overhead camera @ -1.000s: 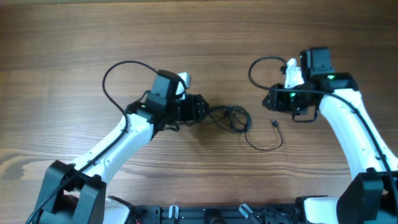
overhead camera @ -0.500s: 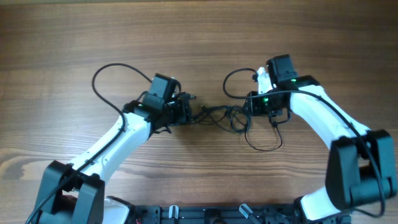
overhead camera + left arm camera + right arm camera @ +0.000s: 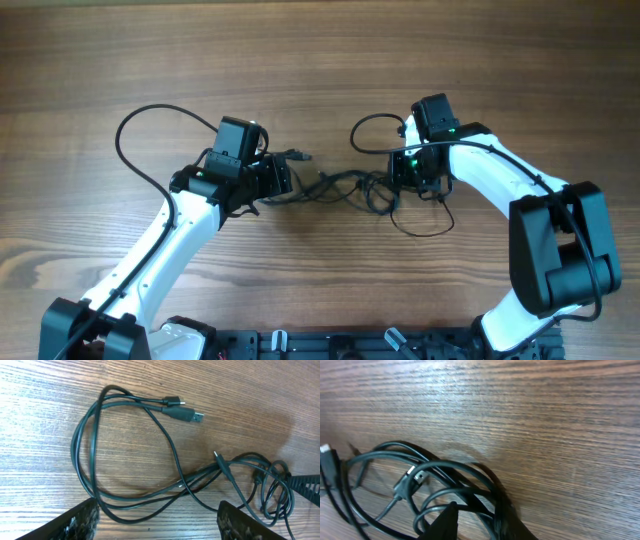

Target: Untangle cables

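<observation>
The cables [image 3: 350, 185] are thin dark wires lying stretched across the wooden table between my two grippers, knotted at the right end, with a loose loop [image 3: 420, 232] trailing below. My left gripper [image 3: 292, 180] is wide open at their left end. In the left wrist view, its fingers [image 3: 157, 522] straddle the cables [image 3: 165, 445], whose two plug tips [image 3: 185, 410] lie ahead. My right gripper [image 3: 398, 182] sits over the knot. In the right wrist view, its fingers [image 3: 477, 512] are narrowly apart with strands of the cables [image 3: 445, 467] between them and table showing in the gap.
The left arm's thick black cable [image 3: 140, 140] arcs out to the left of the arm. The right arm's cable [image 3: 365, 135] loops above the knot. The robot base frame [image 3: 330, 345] runs along the bottom edge.
My left gripper has drawn back to the left and the cables now lie stretched out leftward with their plug tips showing. My right arm has swung in from the right onto the knot.
</observation>
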Robot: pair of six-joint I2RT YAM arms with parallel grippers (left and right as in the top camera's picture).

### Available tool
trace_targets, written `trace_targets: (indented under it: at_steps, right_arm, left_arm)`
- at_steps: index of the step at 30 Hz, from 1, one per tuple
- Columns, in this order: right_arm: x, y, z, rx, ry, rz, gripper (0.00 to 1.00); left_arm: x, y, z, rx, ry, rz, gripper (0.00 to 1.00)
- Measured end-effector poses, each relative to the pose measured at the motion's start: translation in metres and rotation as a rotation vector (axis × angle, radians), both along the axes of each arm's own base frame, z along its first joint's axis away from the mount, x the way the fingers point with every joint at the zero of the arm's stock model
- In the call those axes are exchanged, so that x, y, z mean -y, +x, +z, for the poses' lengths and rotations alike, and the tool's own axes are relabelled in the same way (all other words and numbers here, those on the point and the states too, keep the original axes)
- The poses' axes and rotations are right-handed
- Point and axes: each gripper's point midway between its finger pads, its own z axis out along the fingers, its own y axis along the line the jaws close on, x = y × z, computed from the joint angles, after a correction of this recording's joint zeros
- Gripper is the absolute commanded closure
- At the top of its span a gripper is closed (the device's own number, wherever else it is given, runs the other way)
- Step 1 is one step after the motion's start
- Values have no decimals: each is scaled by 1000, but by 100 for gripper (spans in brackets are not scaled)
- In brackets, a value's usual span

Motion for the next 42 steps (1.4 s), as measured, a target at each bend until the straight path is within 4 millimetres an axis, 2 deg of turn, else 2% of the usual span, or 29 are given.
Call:
trace_targets:
  at_steps: [7,11,16,21,24,31,38,42]
  right_arm:
    - [-19,-5,9,-20,117,29,72]
    - [-31,-15,11,-42,147,70,68]
    - [-60,-34,11,-57,155,159,68]
    - [-84,-49,11,-82,152,183,68]
    - [-91,-55,11,-96,149,184,68]
    - [-98,-62,10,-102,131,193,68]
    - [-84,-55,8,-88,98,188,64]
    - [-80,-48,16,-56,82,236,59]
  left_arm:
    - [0,0,0,-2,1,0,17]
    - [4,2,2,9,-18,-8,15]
    - [29,23,23,115,-146,-61,15]
    - [35,22,26,116,-181,-78,16]
    - [35,20,25,105,-182,-80,16]
    - [36,19,24,99,-187,-83,16]
    - [35,13,21,73,-183,-83,16]
    - [35,13,20,69,-181,-83,16]
